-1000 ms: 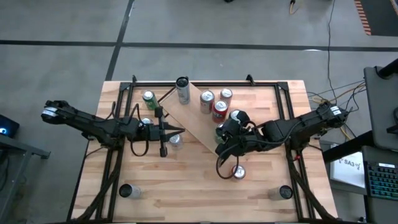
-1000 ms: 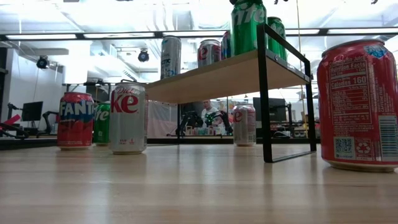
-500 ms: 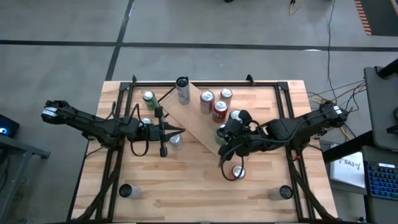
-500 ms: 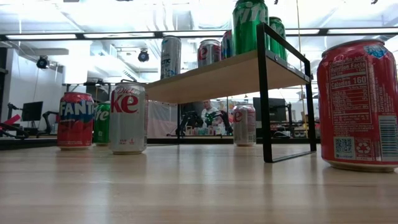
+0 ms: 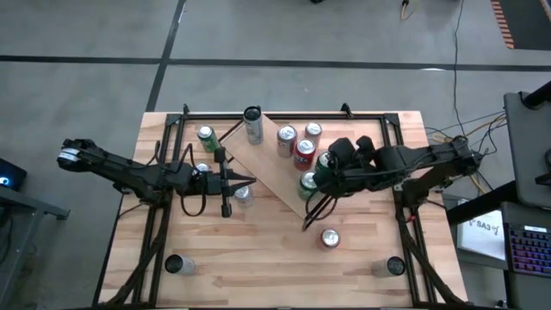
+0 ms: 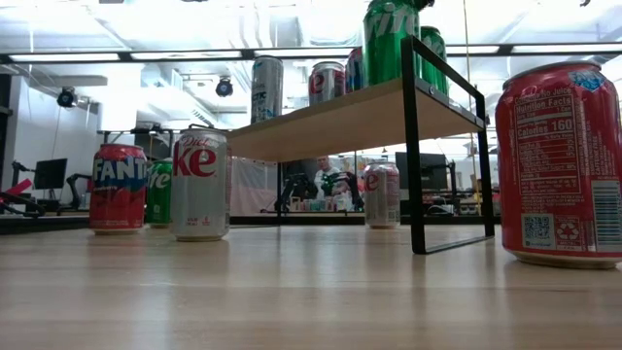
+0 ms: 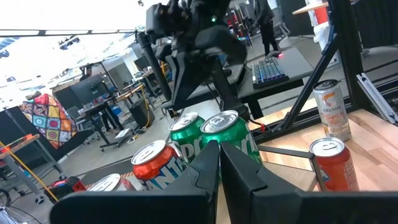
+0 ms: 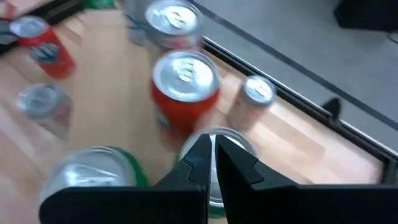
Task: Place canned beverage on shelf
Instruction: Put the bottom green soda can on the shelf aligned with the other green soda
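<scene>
- The left gripper (image 5: 247, 182) is closed on nothing, above the table (image 5: 258, 267) just left of the shelf (image 5: 274, 168), near a silver can (image 5: 244, 195).
- The shelf lies diagonally on the table and carries several cans: a tall silver can (image 5: 252, 125), a shorter silver can, a red can (image 5: 294, 146) and two green Sprite cans (image 5: 312, 178).
- The right gripper (image 5: 324, 176) is closed and empty, above the green Sprite cans at the shelf's right end.
- A red can (image 5: 330, 238) stands on the table, in front of the shelf.

Your light-wood shelf (image 5: 274, 164) sits diagonally on the counter. Green cans (image 5: 307, 183) stand upright at its near end. A red one stands farther back.
</scene>
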Controlling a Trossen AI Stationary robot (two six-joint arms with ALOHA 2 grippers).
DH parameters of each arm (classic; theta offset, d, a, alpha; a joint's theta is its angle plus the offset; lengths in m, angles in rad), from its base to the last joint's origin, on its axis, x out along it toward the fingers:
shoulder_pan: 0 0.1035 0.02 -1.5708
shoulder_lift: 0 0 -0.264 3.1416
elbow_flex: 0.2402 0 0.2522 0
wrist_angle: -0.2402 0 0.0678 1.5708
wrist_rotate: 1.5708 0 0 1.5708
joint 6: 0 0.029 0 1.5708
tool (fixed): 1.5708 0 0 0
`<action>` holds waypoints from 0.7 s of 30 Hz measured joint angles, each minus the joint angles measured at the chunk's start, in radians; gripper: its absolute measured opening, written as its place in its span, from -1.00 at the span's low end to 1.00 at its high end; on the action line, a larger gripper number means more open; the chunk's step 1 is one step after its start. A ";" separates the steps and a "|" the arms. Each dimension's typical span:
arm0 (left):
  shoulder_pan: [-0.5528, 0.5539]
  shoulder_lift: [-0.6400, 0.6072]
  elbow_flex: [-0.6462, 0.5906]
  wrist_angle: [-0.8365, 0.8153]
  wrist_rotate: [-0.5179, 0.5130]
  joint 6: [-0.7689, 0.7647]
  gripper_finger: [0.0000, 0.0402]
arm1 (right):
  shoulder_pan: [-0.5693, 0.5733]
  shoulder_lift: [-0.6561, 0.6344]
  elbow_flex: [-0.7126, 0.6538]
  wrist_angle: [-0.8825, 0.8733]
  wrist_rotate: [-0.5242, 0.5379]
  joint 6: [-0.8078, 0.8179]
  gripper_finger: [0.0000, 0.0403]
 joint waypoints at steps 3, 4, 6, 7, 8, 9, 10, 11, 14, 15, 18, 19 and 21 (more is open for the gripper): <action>0.000 0.000 0.000 0.000 0.000 0.000 -1.00 | -0.014 0.000 -0.016 -0.021 -0.031 0.018 -0.94; 0.000 0.000 0.000 0.000 0.000 0.000 -1.00 | -0.015 0.000 -0.021 -0.019 -0.040 0.020 -0.94; 0.000 0.000 0.000 0.000 0.000 0.000 -1.00 | -0.015 0.003 -0.029 -0.018 -0.047 0.021 -0.94; 0.000 0.000 0.000 0.000 0.000 0.000 -1.00 | -0.015 0.003 -0.032 -0.018 -0.048 0.022 -0.94; 0.000 0.000 0.000 0.000 0.000 0.000 -1.00 | -0.015 0.003 -0.035 -0.018 -0.049 0.024 -0.94; 0.000 0.000 0.000 0.000 0.000 0.000 -1.00 | -0.015 0.003 -0.037 -0.018 -0.049 0.027 -0.94; 0.000 0.000 0.000 0.000 0.000 0.000 -1.00 | -0.015 0.003 -0.037 -0.019 -0.049 0.028 -0.94; 0.000 0.000 0.000 0.000 0.000 0.000 -1.00 | -0.015 0.003 -0.037 -0.019 -0.050 0.030 -0.94; 0.000 0.000 0.000 0.000 0.000 0.000 -1.00 | -0.014 0.003 -0.038 -0.019 -0.057 0.033 -0.94; 0.000 0.000 0.000 0.000 0.000 0.000 -1.00 | -0.014 0.003 -0.038 -0.019 -0.066 0.034 -0.94; 0.000 0.000 0.000 0.000 0.000 0.000 -1.00 | -0.014 0.005 -0.039 -0.019 -0.074 0.035 -0.94; 0.000 0.000 0.000 0.000 0.000 0.000 -1.00 | -0.014 0.008 -0.039 -0.020 -0.074 0.036 -0.94; 0.000 0.000 0.000 0.000 0.000 0.000 -1.00 | -0.014 0.011 -0.039 -0.020 -0.075 0.037 -0.94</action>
